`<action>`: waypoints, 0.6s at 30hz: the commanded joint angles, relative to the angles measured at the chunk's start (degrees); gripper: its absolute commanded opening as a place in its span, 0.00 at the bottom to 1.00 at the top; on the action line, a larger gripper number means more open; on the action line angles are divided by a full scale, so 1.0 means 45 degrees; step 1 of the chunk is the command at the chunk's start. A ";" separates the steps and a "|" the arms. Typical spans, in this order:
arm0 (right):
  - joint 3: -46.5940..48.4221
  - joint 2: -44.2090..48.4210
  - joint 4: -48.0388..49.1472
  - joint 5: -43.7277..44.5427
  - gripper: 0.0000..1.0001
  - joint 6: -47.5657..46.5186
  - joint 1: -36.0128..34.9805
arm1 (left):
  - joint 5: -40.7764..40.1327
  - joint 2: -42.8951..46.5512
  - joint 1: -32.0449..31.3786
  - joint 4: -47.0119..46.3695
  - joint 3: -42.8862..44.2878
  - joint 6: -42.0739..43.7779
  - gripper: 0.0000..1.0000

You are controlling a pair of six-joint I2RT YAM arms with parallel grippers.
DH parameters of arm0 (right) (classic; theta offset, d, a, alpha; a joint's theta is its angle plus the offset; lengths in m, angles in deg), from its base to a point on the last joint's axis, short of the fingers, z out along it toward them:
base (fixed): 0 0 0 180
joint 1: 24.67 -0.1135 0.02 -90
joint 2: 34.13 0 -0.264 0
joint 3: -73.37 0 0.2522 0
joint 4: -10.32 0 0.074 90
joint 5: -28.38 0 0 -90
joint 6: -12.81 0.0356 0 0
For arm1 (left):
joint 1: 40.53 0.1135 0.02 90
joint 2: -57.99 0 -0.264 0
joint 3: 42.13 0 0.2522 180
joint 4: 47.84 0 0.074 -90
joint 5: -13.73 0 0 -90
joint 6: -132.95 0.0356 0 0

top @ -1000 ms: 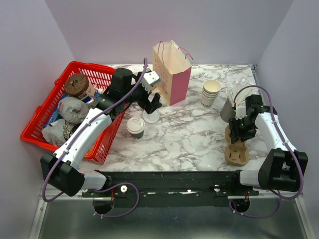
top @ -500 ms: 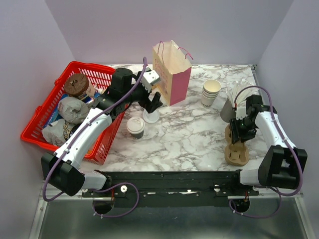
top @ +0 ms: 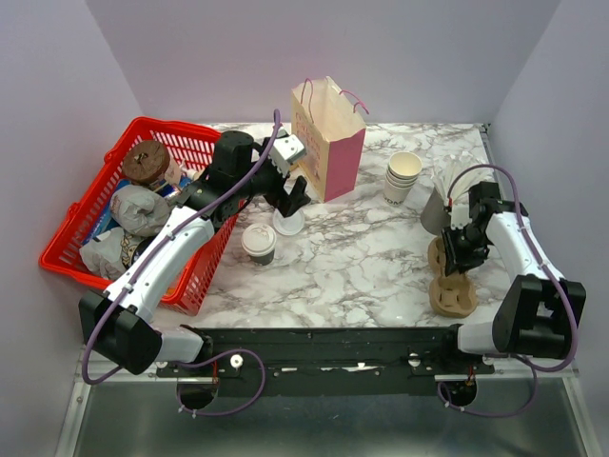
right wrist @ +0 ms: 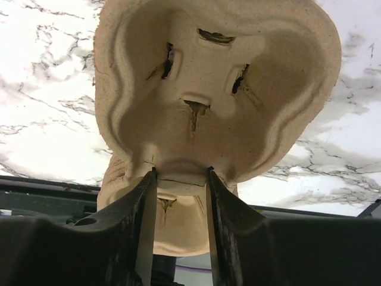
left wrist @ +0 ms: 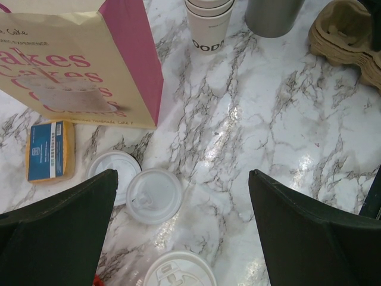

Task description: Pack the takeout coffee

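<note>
We see a robot lab's test booth dressed as a café counter: plain lilac walls (top: pixel 57 86) box in a marble-patterned tabletop (top: pixel 362 257). At 12 o'clock stands a pink bakery bag (top: pixel 328 138), at 9 a red shopping basket (top: pixel 81 224), at 3 a pulp cup carrier (top: pixel 450 286).

A: What fills the right wrist view?

B: A tan pulp cup carrier (right wrist: pixel 217 89), its moulded hollows and small torn slits facing the camera.

A: And the right gripper (right wrist: pixel 178 202)?

B: Its two dark fingers (right wrist: pixel 138 232) are closed on the carrier's middle bridge, a narrow strip of pulp pinched between them.

A: What lies behind?

B: White marble tabletop (right wrist: pixel 36 89) with grey veins on both sides, and below it the table's edge with a dark rail (right wrist: pixel 41 199) running along it.
</note>
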 commanded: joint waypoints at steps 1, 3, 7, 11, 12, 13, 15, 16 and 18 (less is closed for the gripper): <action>0.0052 0.0490 -0.0276 -0.0033 0.24 -0.0079 0.0076 | -0.0195 0.0016 0.0005 -0.0156 -0.0033 -0.0082 0.99; 0.0228 0.0764 -0.0472 0.0045 0.19 -0.0138 0.0096 | -0.0175 0.0016 -0.0015 -0.0175 -0.0052 -0.0062 0.99; 0.0579 0.1252 -0.1018 0.0085 0.09 -0.0294 0.0076 | -0.0059 -0.0023 0.0005 -0.0273 -0.0091 -0.0160 0.99; 0.0951 0.1721 -0.1468 -0.0070 0.02 -0.0509 0.0076 | -0.0019 -0.0043 -0.0015 -0.0351 -0.0072 -0.0238 0.99; 0.1106 0.1818 -0.1566 -0.0207 0.01 -0.0568 0.0096 | 0.0000 -0.0082 -0.0015 -0.0370 -0.0033 -0.0258 0.99; 0.1166 0.2013 -0.1779 -0.0363 0.01 -0.0723 0.0076 | 0.0001 -0.0063 0.0005 -0.0371 0.0006 -0.0258 0.99; 0.1263 0.2267 -0.1956 -0.1081 0.00 -0.0880 0.0076 | -0.0116 -0.0082 0.0005 -0.0390 0.0181 -0.0277 0.99; 0.1341 0.2501 -0.2189 -0.1397 0.01 -0.1248 0.0076 | -0.0175 -0.0140 0.0005 -0.0410 0.0260 -0.0413 0.99; 0.1323 0.2736 -0.2386 -0.2505 0.01 -0.1679 0.0076 | -0.0390 -0.0218 -0.0015 -0.0390 0.0494 -0.0434 0.99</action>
